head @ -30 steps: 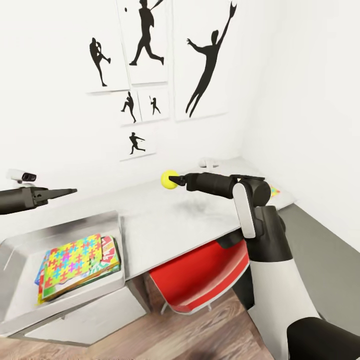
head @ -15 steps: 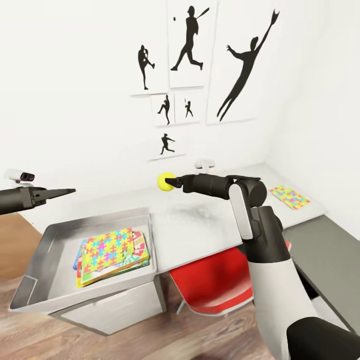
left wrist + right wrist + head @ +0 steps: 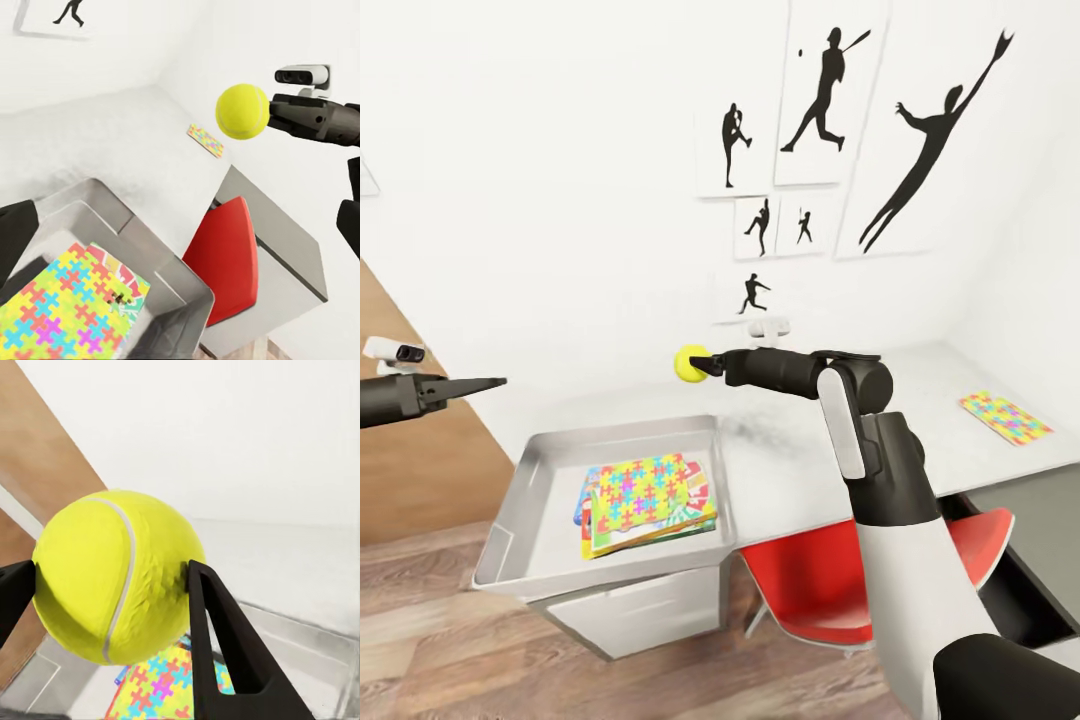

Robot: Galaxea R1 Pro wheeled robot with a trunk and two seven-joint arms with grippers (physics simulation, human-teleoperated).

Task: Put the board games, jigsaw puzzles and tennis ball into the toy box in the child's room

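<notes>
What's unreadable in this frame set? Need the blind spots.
- Toy box stack: the jigsaw puzzle on top covers the boxes beneath in the head view; their count is unclear.
- Left tool: too small in the head view to tell open or shut.
- Toy box in the right wrist view: mostly blocked by the tennis ball.

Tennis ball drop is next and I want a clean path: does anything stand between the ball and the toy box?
Nothing visible does. The right gripper holds the tennis ball in the air above the table, beyond the far rim of the toy box. The box is open-topped, with a jigsaw puzzle topping the stack inside.
</notes>
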